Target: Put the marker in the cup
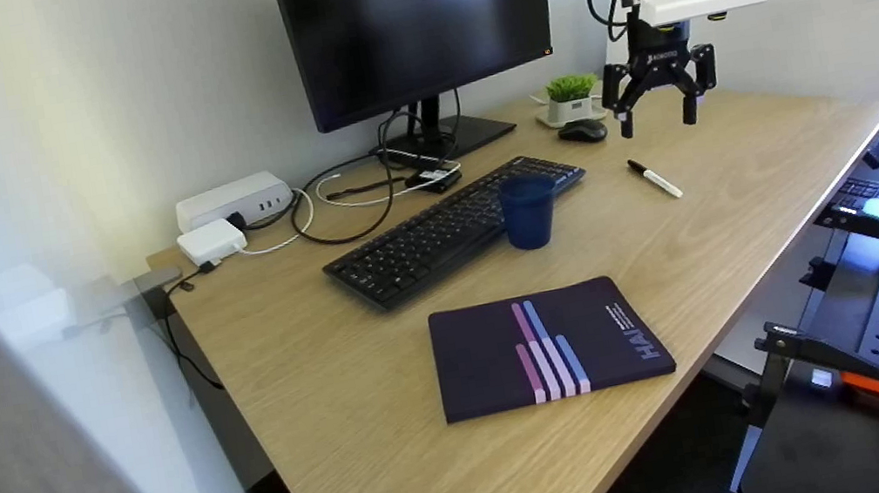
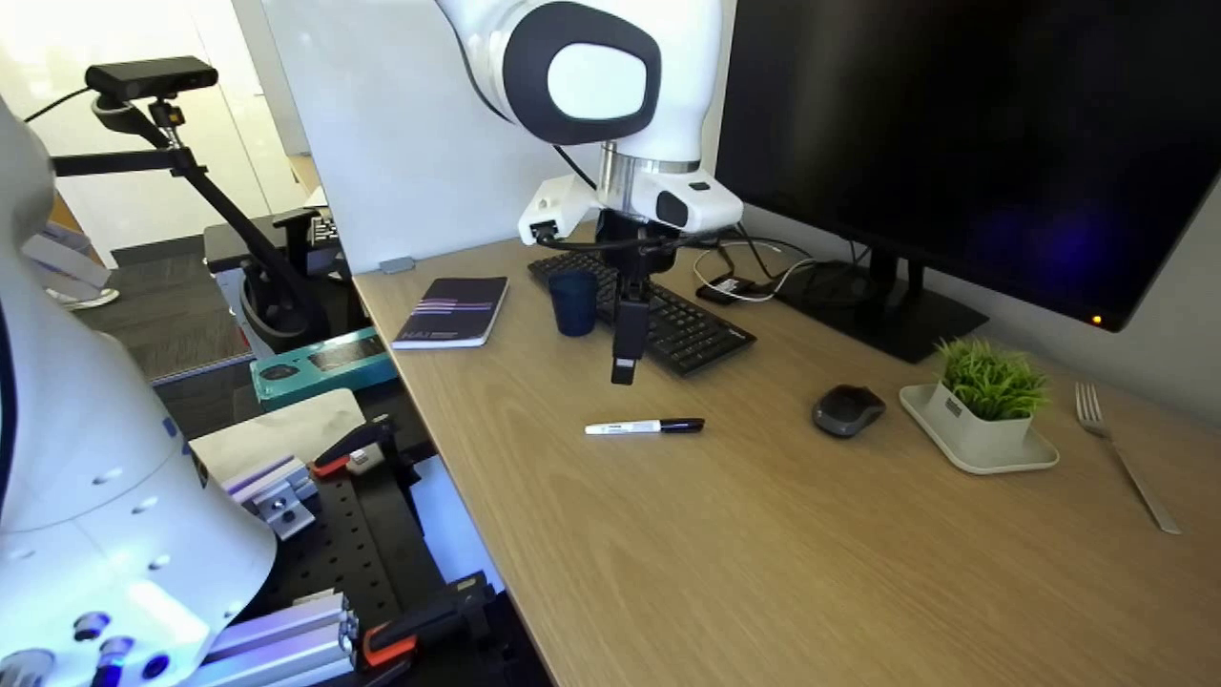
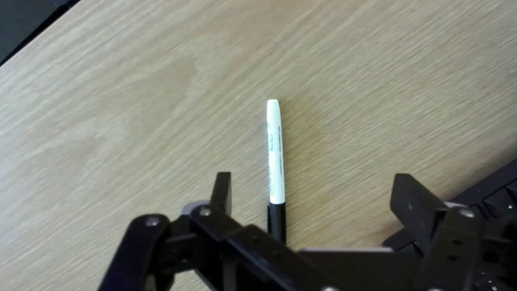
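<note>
The marker lies flat on the wooden desk, white with a black cap. It shows in both exterior views (image 1: pixel 657 180) (image 2: pixel 637 427) and in the wrist view (image 3: pixel 276 157), where the gripper hides its cap end. The dark blue cup stands upright beside the keyboard in both exterior views (image 1: pixel 530 214) (image 2: pixel 573 305); it is out of the wrist view. My gripper is open and empty, above the desk near the marker, in both exterior views (image 1: pixel 658 122) (image 2: pixel 623 370). In the wrist view my gripper (image 3: pixel 314 176) has its fingers wide apart, with the marker below and between them, closer to the left finger.
A black keyboard (image 1: pixel 446 232) lies behind the cup. A dark notebook (image 1: pixel 548 346) lies near the desk's front edge. A mouse (image 2: pixel 848 410), a potted plant (image 2: pixel 992 382) and a fork (image 2: pixel 1126 458) lie toward the wall. A monitor (image 1: pixel 420 11) stands at the back with loose cables.
</note>
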Motion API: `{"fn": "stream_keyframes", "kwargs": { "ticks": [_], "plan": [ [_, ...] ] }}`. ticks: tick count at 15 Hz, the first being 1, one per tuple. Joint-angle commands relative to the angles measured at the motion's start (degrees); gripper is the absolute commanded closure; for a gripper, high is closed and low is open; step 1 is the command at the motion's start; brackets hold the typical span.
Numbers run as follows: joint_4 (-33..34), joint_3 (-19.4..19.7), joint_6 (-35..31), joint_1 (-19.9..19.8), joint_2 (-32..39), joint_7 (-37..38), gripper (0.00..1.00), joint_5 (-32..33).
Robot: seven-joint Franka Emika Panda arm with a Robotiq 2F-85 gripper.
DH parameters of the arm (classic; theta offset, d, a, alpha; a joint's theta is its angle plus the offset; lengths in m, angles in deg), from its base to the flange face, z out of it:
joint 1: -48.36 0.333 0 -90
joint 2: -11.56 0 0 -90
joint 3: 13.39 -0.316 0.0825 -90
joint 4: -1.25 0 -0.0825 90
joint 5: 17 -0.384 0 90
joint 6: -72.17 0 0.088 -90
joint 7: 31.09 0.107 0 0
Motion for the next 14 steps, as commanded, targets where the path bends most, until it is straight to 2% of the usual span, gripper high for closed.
{"fn": "stream_keyframes", "kwargs": {
  "ticks": [1,6,14],
  "plan": [
    [-1.88,0.24,-6.3,0.96,0.88,0.58,0.0,-0.75],
    [-3.02,1.07,-12.41,1.12,4.23,0.91,0.0,-0.16],
    [-2.33,3.32,-17.0,1.67,9.87,0.53,0.0,-0.51]
  ]
}}
